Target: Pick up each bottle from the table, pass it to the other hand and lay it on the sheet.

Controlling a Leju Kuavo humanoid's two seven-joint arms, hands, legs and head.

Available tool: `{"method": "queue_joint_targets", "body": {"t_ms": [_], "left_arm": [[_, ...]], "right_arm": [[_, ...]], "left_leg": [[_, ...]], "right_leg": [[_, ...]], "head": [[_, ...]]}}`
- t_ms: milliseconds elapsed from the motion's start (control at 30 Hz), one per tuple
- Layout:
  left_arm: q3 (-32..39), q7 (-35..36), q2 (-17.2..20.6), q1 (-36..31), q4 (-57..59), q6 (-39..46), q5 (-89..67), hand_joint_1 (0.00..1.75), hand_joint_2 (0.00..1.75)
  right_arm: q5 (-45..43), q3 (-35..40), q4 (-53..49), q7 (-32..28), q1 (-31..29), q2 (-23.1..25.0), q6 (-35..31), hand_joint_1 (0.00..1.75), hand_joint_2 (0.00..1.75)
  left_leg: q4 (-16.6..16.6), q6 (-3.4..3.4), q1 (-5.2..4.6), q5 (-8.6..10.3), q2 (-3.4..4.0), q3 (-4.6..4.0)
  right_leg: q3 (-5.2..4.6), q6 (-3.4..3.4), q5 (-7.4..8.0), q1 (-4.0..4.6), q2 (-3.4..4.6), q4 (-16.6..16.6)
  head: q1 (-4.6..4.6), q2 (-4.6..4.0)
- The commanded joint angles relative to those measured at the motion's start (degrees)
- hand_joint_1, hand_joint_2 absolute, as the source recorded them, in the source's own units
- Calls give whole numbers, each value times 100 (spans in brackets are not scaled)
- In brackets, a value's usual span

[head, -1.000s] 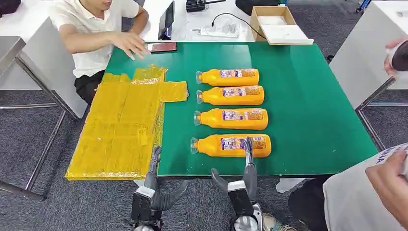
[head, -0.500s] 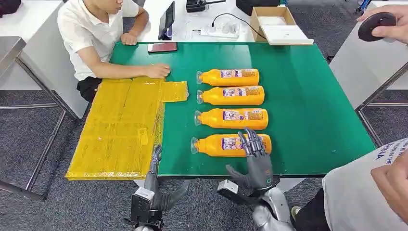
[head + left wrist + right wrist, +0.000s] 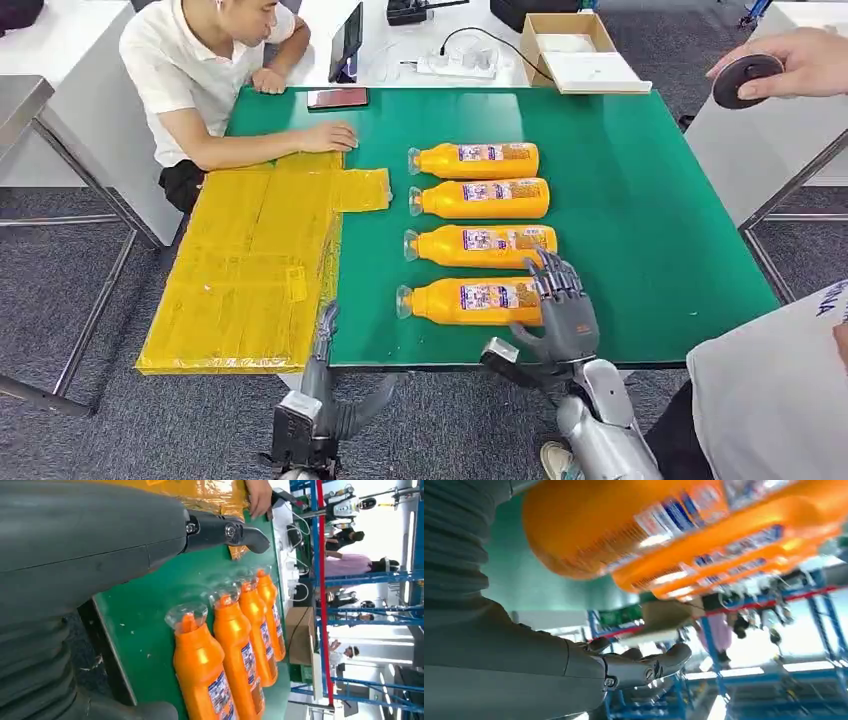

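Rightward along the nearest bottle (image 3: 470, 301) the right hand (image 3: 562, 312) has slid, now at its base end, fingers spread, grasping nothing. That bottle lies near the table's front edge, first of four bottles (image 3: 480, 198). Likely full, heavy, stiff and slick; best grasped round the labelled middle. The left hand (image 3: 322, 385) hangs below the table (image 3: 650, 200), released beside the sheet (image 3: 250, 260). Its wrist view shows the clear caps (image 3: 186, 614).
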Motion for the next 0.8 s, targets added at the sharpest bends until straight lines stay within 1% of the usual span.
{"method": "queue_joint_targets", "body": {"t_ms": [33,100,133,167,200,267,300,400,433,567,667,700,800], "left_arm": [[-167,-182,193,-54,64,-47,42,0,175],[-212,-181,220,-65,23,-71,31,0,175],[-222,-180,229,-63,-5,-76,31,0,175],[-238,-180,247,-54,-51,-83,30,0,175],[-250,-180,264,-48,-92,-89,27,0,175],[-265,-177,283,-50,-126,-104,22,0,175],[-265,-177,283,-50,-126,-104,22,0,175],[-285,-162,301,-51,-162,-122,3,0,175],[-287,-140,307,-63,-180,-139,0,0,175],[-314,-100,331,-81,-278,-195,-56,0,175],[-316,-94,332,-88,-284,-197,-62,0,175],[-316,-94,332,-88,-284,-197,-62,0,175],[-316,-94,332,-88,-284,-197,-62,0,175]], "right_arm": [[-52,405,1492,136,-661,-69,-78,0,175],[-21,516,1711,238,-787,-79,-58,0,175],[0,557,1793,267,-841,-77,-43,0,175],[-9,605,1923,308,-920,-73,65,0,175],[-8,661,2019,326,-980,-63,169,0,175],[-25,692,2056,340,-1009,-62,214,0,175],[-25,692,2056,340,-1009,-62,214,0,175],[36,810,2176,410,-1061,-73,330,0,175],[44,852,2240,449,-1086,-63,400,0,175],[243,1104,2486,691,-1257,-64,685,0,175],[244,1108,2487,700,-1271,-65,698,0,175],[244,1108,2487,700,-1271,-65,698,0,175],[244,1108,2487,700,-1271,-65,698,0,175]], "left_leg": [[-4,-9,4,-7,12,19],[-5,-13,7,-13,22,29],[-5,-10,4,-9,17,21],[-3,-8,4,-7,16,14],[-4,-13,6,-13,25,28],[-3,-6,3,-5,12,11],[-3,-11,7,-11,20,23],[-3,-11,7,-9,17,23],[-2,-8,5,-5,12,14],[-3,-12,8,-9,19,25],[-4,-9,6,-5,13,25],[-6,-14,9,-8,17,37],[-4,-8,5,-3,10,32]], "right_leg": [[17,-10,-4,6,6,-6],[24,-14,-7,9,14,-6],[17,-10,-5,6,11,-4],[11,-9,-3,5,11,-3],[21,-13,-6,8,16,-3],[9,-7,-2,4,8,-2],[20,-13,-5,9,12,-4],[19,-12,-4,9,10,-5],[11,-8,-2,6,6,-3],[20,-13,-4,10,10,-5],[19,-10,-3,8,2,-5],[30,-16,-6,11,1,-7],[25,-9,-3,6,-1,-5]], "head": [[2,0],[0,-2],[0,-2],[0,0],[0,0],[0,0],[0,-2],[0,-2],[0,0],[0,0],[0,0],[0,0],[0,0]]}}
